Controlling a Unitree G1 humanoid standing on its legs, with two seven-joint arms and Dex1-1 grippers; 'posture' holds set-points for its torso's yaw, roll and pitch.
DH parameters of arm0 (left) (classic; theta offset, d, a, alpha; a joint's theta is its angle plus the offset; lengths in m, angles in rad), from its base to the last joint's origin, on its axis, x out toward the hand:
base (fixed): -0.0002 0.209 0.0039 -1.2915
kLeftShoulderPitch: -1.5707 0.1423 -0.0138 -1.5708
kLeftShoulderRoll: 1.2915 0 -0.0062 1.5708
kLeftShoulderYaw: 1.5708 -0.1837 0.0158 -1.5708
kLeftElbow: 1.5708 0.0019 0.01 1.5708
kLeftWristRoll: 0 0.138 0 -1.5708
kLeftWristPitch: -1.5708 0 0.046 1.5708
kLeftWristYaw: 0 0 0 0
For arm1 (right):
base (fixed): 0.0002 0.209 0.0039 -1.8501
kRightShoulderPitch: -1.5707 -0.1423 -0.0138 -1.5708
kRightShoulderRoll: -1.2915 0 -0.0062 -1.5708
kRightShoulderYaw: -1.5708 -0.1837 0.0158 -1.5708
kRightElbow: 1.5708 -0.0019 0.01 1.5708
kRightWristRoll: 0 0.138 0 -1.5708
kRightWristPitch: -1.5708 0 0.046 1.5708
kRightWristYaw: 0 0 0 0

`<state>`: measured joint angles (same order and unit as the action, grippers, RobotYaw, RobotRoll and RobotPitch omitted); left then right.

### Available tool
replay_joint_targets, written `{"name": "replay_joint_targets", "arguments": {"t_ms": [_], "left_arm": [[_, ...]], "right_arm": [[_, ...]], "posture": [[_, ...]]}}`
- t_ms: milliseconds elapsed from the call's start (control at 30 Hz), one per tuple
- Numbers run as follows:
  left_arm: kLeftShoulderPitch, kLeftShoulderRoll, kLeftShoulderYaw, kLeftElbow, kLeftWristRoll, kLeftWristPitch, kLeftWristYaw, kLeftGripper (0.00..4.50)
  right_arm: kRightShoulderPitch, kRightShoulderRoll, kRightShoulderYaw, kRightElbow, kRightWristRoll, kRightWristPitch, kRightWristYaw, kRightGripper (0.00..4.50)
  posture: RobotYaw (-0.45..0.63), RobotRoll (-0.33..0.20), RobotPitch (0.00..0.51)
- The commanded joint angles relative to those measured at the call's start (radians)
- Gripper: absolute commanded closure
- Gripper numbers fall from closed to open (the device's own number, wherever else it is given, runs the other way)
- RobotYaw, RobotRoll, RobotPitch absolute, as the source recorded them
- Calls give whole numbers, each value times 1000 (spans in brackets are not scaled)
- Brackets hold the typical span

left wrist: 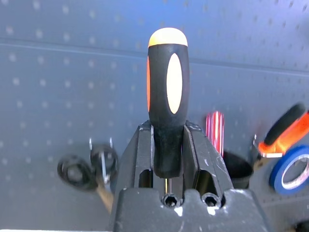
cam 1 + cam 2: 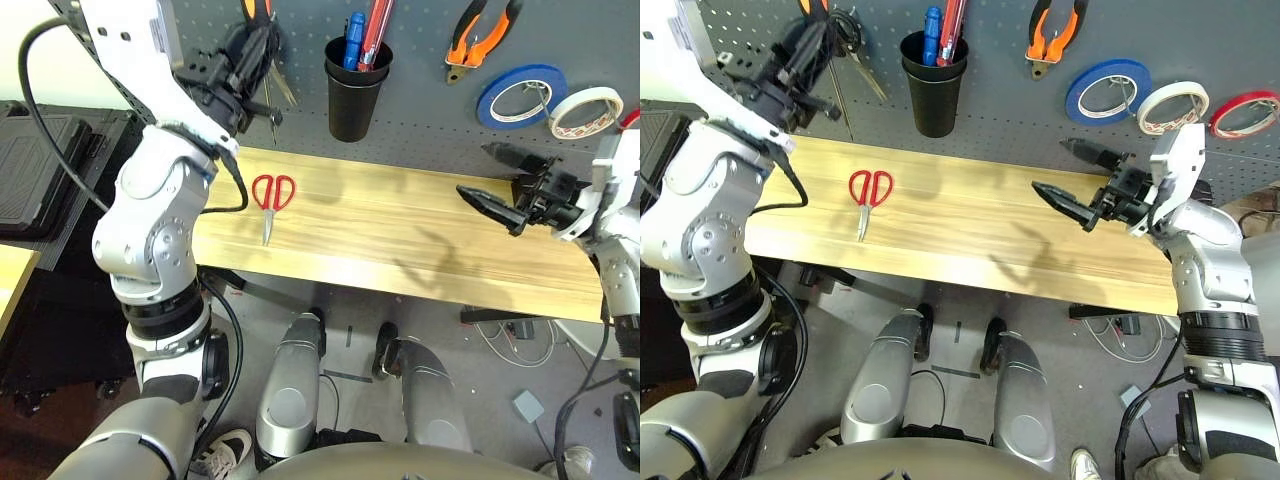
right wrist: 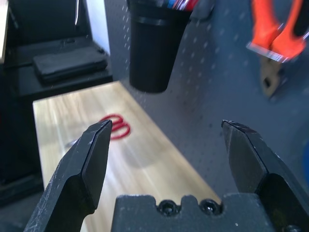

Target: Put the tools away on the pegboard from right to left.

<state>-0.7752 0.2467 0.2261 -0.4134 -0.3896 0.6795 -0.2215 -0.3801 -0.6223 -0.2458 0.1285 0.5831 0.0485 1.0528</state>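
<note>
My left end effector (image 1: 166,159) clamps the screwdriver (image 1: 167,96) low on its stiff, light, smooth handle, raised before the pegboard (image 2: 420,110); right end effector (image 3: 169,140) gapes wide; red scissors (image 2: 272,195) lie on the worktop (image 2: 400,240)

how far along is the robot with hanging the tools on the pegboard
Done: the whitish tape roll and the orange-and-black pliers hang on the pegboard. In hand: the left tool is shut on the screwdriver, held up in front of the board. Left: the red-handled scissors lie on the table. The right tool is open and holds nothing.
</note>
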Motion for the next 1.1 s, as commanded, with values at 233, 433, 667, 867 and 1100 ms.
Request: {"name": "replay_joint_targets", "arguments": {"t_ms": [233,433,667,867,1100], "left_arm": [[-89,13,-13,108,-7,-83,1,3799],[-140,8,-26,163,-16,-105,-9,3800],[-203,-1,-34,233,-13,-144,-15,3801],[-240,-9,-43,282,-10,-176,-19,3818],[-271,-15,-47,327,-6,-207,-17,3819]], "right_arm": [[-23,-29,-72,-20,38,40,-22,0],[-50,-53,-91,-36,58,90,-36,0],[-125,-81,-99,-2,47,116,-48,0],[-173,-94,-92,12,42,138,-48,0],[-202,-99,-78,26,26,149,-40,0]], "posture": [[175,0,216],[159,0,214],[144,0,206],[140,0,199],[140,0,197]]}}
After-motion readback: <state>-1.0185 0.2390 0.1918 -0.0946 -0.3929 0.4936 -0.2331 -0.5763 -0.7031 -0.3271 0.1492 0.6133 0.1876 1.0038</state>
